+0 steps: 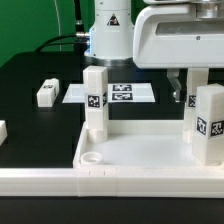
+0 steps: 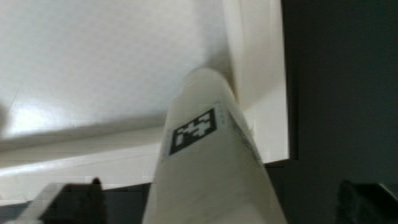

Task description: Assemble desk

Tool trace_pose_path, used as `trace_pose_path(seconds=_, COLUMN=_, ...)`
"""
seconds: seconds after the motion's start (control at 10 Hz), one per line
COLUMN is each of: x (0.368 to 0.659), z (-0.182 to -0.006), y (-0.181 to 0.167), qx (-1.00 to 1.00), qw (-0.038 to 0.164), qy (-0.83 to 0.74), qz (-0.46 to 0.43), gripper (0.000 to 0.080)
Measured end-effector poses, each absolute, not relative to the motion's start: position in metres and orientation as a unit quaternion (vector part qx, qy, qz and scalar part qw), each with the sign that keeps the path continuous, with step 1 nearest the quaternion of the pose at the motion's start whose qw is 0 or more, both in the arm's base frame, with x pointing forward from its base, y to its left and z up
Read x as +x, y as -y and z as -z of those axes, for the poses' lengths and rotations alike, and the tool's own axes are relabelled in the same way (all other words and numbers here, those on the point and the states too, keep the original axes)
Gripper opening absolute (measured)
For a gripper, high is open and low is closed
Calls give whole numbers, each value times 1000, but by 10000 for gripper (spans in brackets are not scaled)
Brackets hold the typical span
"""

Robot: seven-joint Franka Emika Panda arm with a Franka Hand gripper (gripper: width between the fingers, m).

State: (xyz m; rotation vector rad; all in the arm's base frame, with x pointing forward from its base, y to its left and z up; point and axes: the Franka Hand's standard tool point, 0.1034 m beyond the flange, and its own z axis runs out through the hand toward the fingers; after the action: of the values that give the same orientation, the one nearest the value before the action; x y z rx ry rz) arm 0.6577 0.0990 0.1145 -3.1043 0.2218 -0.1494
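Observation:
The white tray-like tabletop (image 1: 140,152) lies at the front, rim up, with a round socket (image 1: 92,157) showing at its near corner. One white square leg (image 1: 95,100) stands upright in it on the exterior view's left. A second leg (image 1: 208,122) stands upright at the tabletop's right side. My gripper (image 1: 197,92) hangs over this second leg. In the wrist view the tagged leg (image 2: 205,140) rises between my fingers (image 2: 71,203), with gaps on both sides. My gripper (image 2: 217,198) is open around it.
A loose white leg (image 1: 47,93) lies on the black table at the back left. Another white part (image 1: 2,130) shows at the exterior view's left edge. The marker board (image 1: 122,93) lies flat behind the tabletop. The robot's base (image 1: 108,35) stands at the back.

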Motion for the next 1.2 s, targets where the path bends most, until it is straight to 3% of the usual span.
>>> trace_pose_path(seconds=0.3, x=658, z=-115, y=-98, qx=-999, qw=7, qy=13, qz=50, gripper=649)
trace_pose_path(seconds=0.5, x=658, z=-114, y=-95, qx=-997, qw=1, qy=53, qz=50, gripper=392)
trace_pose_path(seconds=0.6, x=658, z=-114, y=-95, qx=-997, qw=1, qy=53, qz=49, gripper=392)
trace_pose_path(seconds=0.7, x=658, z=-114, y=-95, qx=-997, qw=1, qy=53, qz=49, gripper=288)
trace_pose_path(seconds=1.0, x=658, z=-114, y=-95, qx=-998, qw=3, qy=27, qz=49, gripper=288)
trace_pose_path(seconds=1.2, x=659, z=-113, y=-95, qx=-993, qw=12, qy=-102, qz=53, gripper=288)
